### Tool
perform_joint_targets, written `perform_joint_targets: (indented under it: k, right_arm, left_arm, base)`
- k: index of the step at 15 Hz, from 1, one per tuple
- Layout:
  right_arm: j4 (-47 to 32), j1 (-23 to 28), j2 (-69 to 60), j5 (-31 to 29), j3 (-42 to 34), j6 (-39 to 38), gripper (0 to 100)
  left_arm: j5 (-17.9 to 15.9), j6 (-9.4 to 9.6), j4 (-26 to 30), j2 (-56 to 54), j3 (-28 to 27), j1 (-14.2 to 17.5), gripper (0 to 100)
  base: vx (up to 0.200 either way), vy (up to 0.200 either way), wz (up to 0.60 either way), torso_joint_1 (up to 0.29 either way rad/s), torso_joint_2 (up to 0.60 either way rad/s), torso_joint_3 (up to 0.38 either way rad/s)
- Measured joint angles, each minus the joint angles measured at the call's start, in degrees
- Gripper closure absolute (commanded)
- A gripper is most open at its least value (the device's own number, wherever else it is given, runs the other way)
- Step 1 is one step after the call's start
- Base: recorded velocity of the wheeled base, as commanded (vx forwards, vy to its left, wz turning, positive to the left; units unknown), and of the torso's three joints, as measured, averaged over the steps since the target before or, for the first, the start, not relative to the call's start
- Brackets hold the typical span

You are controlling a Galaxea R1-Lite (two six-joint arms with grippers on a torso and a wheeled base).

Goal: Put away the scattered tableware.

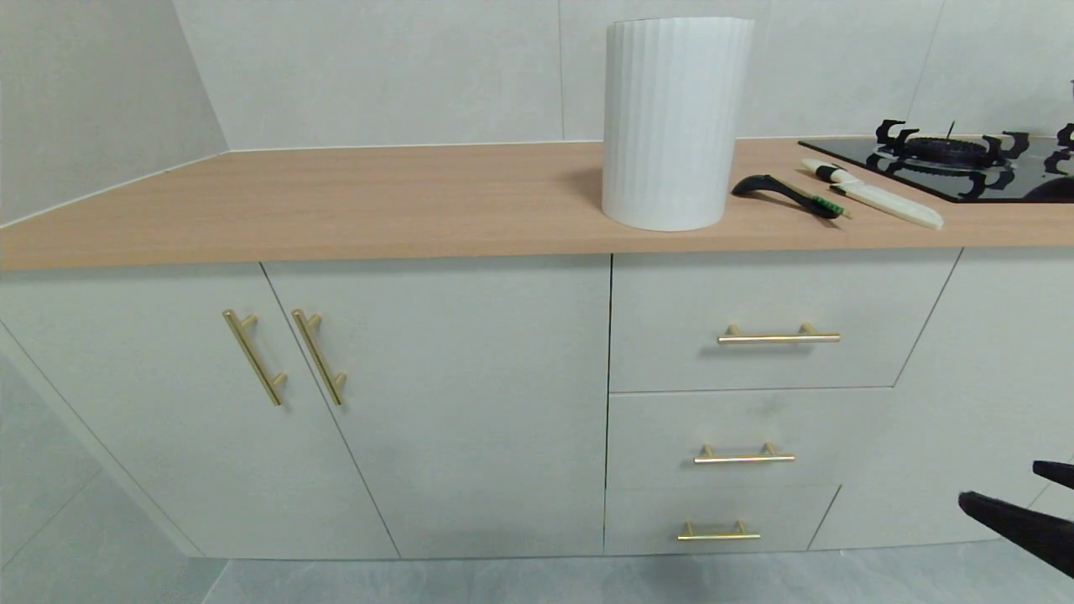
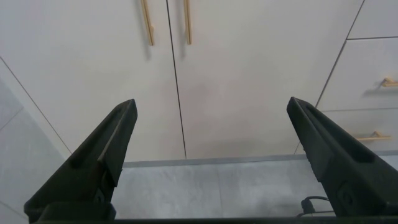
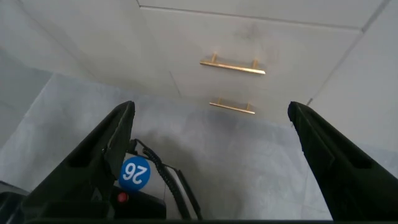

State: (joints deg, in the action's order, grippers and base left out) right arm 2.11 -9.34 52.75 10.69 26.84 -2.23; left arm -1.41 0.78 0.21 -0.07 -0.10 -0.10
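On the wooden countertop [image 1: 336, 201], a black-handled utensil [image 1: 784, 195] with a green part and a white knife [image 1: 877, 201] lie side by side, right of a tall white ribbed container [image 1: 667, 126]. My right gripper [image 1: 1003, 482] hangs low at the right, well below the counter, near the floor. In the right wrist view the right gripper [image 3: 211, 111] is open and empty, facing the lower drawer handles [image 3: 232, 66]. My left gripper [image 2: 211, 109] is open and empty too, facing the base of the cabinet doors [image 2: 177, 93].
A black gas hob [image 1: 948, 164] sits at the counter's far right, just behind the knife. Three drawers with gold handles [image 1: 779, 337] stack under the container. Two doors with gold handles [image 1: 252, 356] are to the left. Grey tiled floor [image 1: 503, 583] lies below.
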Motion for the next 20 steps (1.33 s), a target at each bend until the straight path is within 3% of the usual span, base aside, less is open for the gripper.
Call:
perform_joint_targets:
  k: [5, 7, 13, 20]
  right_arm:
    - [0.2, -1.4, 17.5, -0.4, 11.3, 0.5, 0]
    - [1.7, -2.5, 23.5, -1.4, 12.6, 0.6, 0]
    - [18.5, -5.9, 41.7, -8.2, 8.9, 0.5, 0]
    - [34.9, -6.0, 58.2, -14.2, 7.2, -1.8, 0]
  left_arm:
    - [0.0, 0.01, 0.0, 0.0, 0.0, 0.0, 0]
    - [0.0, 0.01, 0.0, 0.0, 0.0, 0.0, 0]
    - [0.0, 0.0, 0.0, 0.0, 0.0, 0.0, 0]
    - [0.0, 0.0, 0.0, 0.0, 0.0, 0.0, 0]
  base:
    - [0.0, 0.0, 0.0, 0.0, 0.0, 0.0]
    - [0.0, 0.0, 0.0, 0.0, 0.0, 0.0]
    - [0.0, 0.0, 0.0, 0.0, 0.0, 0.0]
    - [0.0, 0.0, 0.0, 0.0, 0.0, 0.0]
